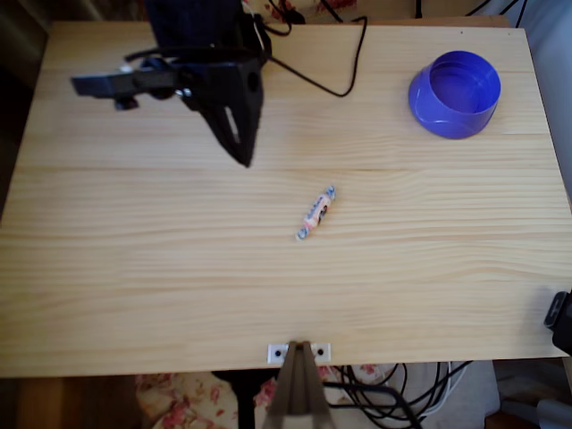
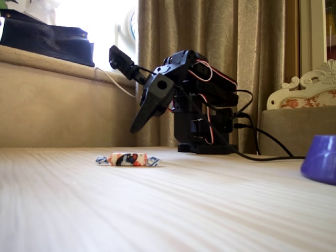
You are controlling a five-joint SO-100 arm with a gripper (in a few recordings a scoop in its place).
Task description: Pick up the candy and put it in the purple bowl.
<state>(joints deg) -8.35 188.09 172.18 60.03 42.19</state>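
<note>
- I see 1 candy (image 1: 315, 213) lying flat on the wooden table (image 1: 134, 295), near the middle.
- I see 1 purple bowl (image 1: 454, 94) in the far right corner in the overhead view, well apart from the candy.
- My 1 black gripper (image 1: 241, 147) hangs above the table, up and left of the candy, not touching it.
- Its jaws look pressed together and hold nothing.
- 1 black cable (image 1: 335, 85) runs across the table's top edge.

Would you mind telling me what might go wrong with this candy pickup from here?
The candy is tiny, flat and lies diagonally, so the gripper, poised up-left of it, may close across a twisted end and lose it. The purple bowl sits near the table's far right corner; a nudge might slide it off.
</note>
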